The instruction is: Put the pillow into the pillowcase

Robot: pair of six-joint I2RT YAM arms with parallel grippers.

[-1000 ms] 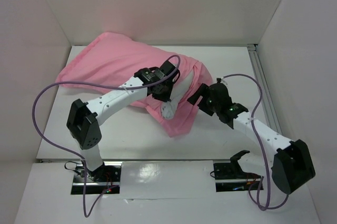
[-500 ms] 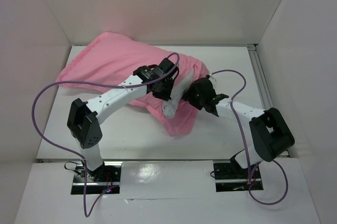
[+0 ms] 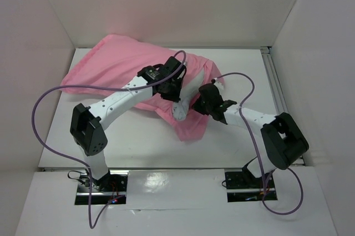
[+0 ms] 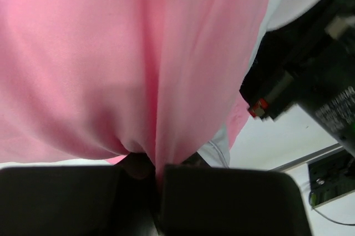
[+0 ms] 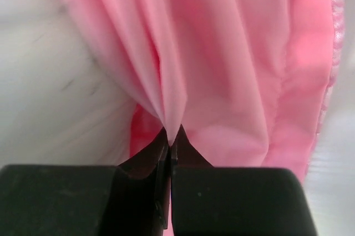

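While left gripper [image 4: 158, 170] and right gripper [image 5: 169, 146] both pinch the pillowcase [image 3: 119, 64] edge, some pillow [image 5: 55, 80] pokes out beside it, so next is probably tugging fabric over that.

The left arm [image 3: 119, 103] reaches from the lower left of the frame to the centre, wrist tipped down. The left end effector [image 4: 158, 170] has its 2 fingers closed on a fold of the pillowcase [image 4: 111, 53]. The right arm [image 3: 260, 122] extends leftward from the lower right. The right end effector [image 5: 169, 148] pinches a pleat of the same cloth, jaws together.
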